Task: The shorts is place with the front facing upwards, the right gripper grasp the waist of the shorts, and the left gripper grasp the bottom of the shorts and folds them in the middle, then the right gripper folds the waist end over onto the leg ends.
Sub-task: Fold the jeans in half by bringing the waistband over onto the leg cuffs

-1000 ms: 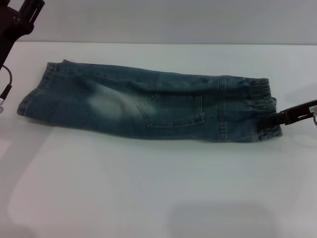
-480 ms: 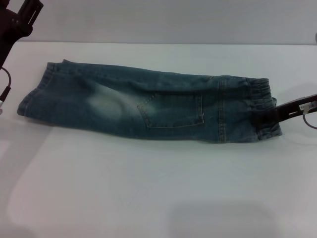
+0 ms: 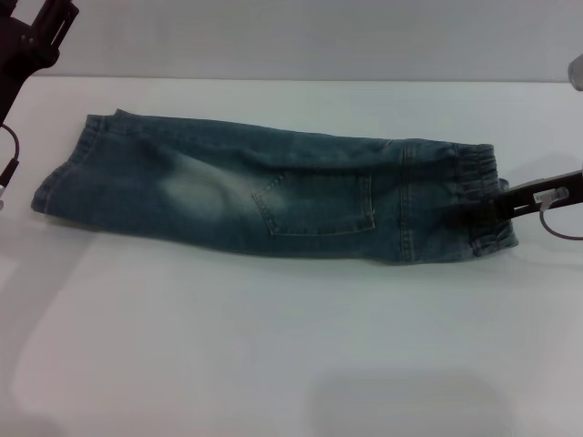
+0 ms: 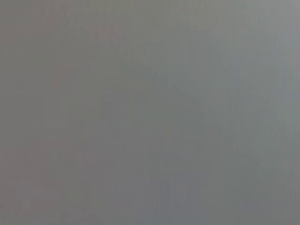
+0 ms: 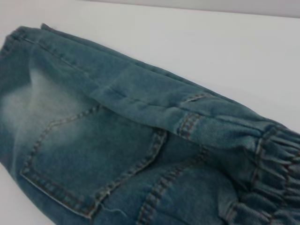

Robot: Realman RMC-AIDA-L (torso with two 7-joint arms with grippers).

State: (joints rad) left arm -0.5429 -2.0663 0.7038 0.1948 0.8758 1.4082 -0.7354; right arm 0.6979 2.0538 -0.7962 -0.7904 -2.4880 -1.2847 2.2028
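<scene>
The right gripper (image 3: 474, 211) reaches in from the right edge of the head view, its black bar with the white label lying low over the table (image 3: 291, 346); its tip sits on the gathered waist (image 3: 483, 196) of the shorts (image 3: 273, 196), but whether the fingers are closed on the fabric cannot be told. The shorts lie flat, already folded lengthwise into 1 narrow strip, long axis running left to right across the table, waist pointing right, leg ends (image 3: 59, 177) pointing left. 1 stitched pocket (image 3: 314, 205) faces up just left of the waist, with 1 pale faded patch (image 3: 191, 191) farther left. In the right wrist view the pocket (image 5: 93, 159) and ruched waistband (image 5: 267, 173) fill the picture. The left gripper (image 3: 41, 32) hangs above and beyond the leg ends, clear of the denim; its finger state cannot be told.
</scene>
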